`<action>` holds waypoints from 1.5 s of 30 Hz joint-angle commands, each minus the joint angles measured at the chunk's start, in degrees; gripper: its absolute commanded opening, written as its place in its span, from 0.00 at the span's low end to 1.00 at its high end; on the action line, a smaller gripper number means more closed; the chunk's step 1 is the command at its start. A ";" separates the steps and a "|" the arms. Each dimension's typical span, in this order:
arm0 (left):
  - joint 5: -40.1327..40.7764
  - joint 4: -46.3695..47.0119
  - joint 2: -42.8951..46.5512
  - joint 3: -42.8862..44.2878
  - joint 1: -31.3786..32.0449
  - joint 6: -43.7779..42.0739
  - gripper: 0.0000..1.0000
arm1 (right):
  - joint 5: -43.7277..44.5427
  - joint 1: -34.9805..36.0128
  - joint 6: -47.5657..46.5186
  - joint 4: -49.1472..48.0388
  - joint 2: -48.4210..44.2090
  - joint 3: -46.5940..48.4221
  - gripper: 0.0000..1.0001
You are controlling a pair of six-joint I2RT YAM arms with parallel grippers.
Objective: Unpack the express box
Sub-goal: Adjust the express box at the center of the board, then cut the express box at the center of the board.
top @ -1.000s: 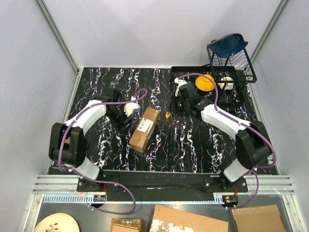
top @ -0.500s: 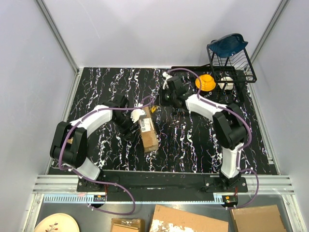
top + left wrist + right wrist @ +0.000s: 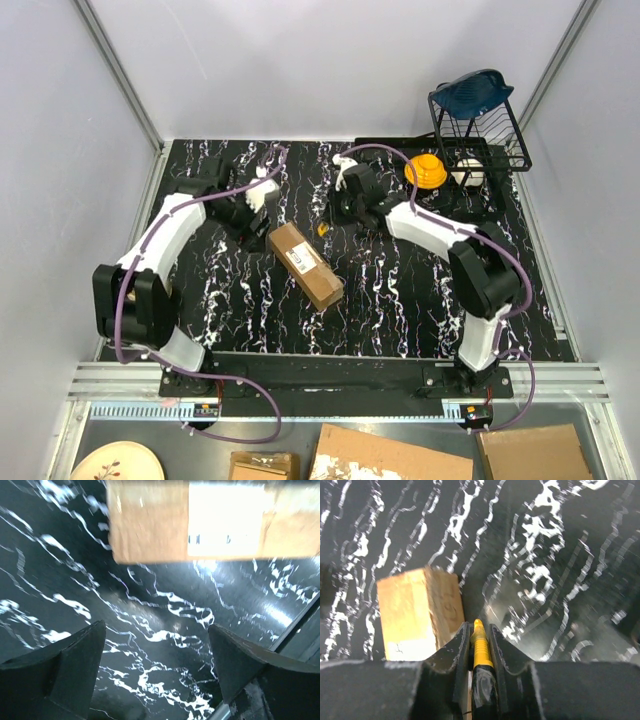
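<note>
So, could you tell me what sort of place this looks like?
Most likely a robot test cell in a lab: plain panels on aluminium posts enclose a marbled table, with the left arm and right arm bolted at its near edge.

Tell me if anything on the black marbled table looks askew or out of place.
The small brown cardboard express box lies diagonally on the table, skewed to its edges, label up, touching neither gripper. The left gripper is open; the right gripper is shut on a yellow utility knife. Nothing looks spilled or damaged.
</note>
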State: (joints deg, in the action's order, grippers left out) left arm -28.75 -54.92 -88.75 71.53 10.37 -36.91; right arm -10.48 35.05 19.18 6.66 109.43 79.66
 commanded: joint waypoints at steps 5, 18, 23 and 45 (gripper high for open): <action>0.87 3.76 -7.99 11.62 7.02 10.79 0.77 | 6.44 -0.07 -7.49 -9.63 -20.20 -14.42 0.00; 12.75 11.85 -13.56 7.14 9.23 11.24 0.62 | 3.88 4.85 -9.69 -30.37 -30.06 -33.60 0.00; 15.48 12.38 -13.99 5.38 9.14 10.45 0.59 | 6.96 8.27 -10.65 -33.02 -30.41 -35.89 0.00; 16.54 11.94 -13.91 3.44 10.28 11.77 0.53 | 12.77 12.15 -13.82 -35.22 -24.09 -33.43 0.00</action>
State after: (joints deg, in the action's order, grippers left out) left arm -16.01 -41.21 -101.51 77.58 20.86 -25.63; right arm 0.03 46.54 6.61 -25.87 84.58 43.66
